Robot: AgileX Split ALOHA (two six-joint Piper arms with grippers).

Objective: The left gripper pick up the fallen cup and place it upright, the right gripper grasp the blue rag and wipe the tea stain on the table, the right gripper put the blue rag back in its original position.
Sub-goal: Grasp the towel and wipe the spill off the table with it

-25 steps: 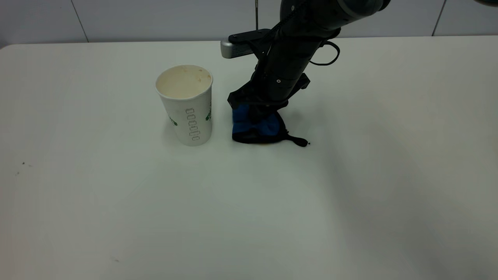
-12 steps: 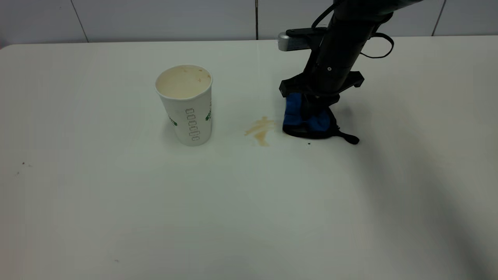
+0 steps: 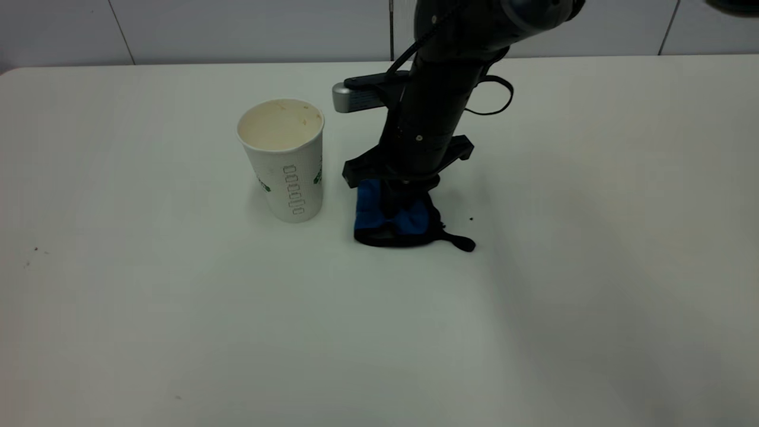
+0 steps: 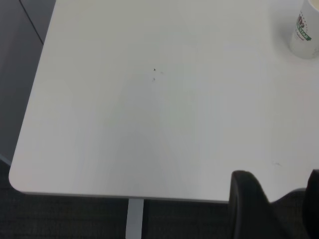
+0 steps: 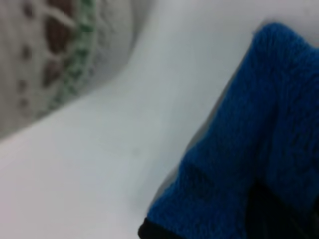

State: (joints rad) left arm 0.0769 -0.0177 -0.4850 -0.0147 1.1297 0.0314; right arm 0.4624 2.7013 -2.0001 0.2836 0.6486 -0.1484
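The cup (image 3: 284, 163) stands upright on the table (image 3: 178, 320), its cream stained inside showing. It also shows at the edge of the left wrist view (image 4: 305, 35) and blurred in the right wrist view (image 5: 50, 59). My right gripper (image 3: 403, 204) points down just right of the cup. It is shut on the blue rag (image 3: 392, 218) and presses it onto the table. The rag fills much of the right wrist view (image 5: 249, 149). The tea stain is hidden under the rag. My left gripper (image 4: 286, 204) is open and empty above the table's corner, out of the exterior view.
A tiny dark speck (image 3: 471, 219) lies just behind the rag's black tab (image 3: 462, 242). Small specks (image 3: 35, 249) mark the table's left side. The table's rounded corner and edge (image 4: 20, 181) are close to my left gripper.
My right gripper swept the rag right, uncovering the tea stain, then back left over it. It now sits a little nearer the table's front. The cup has not moved.
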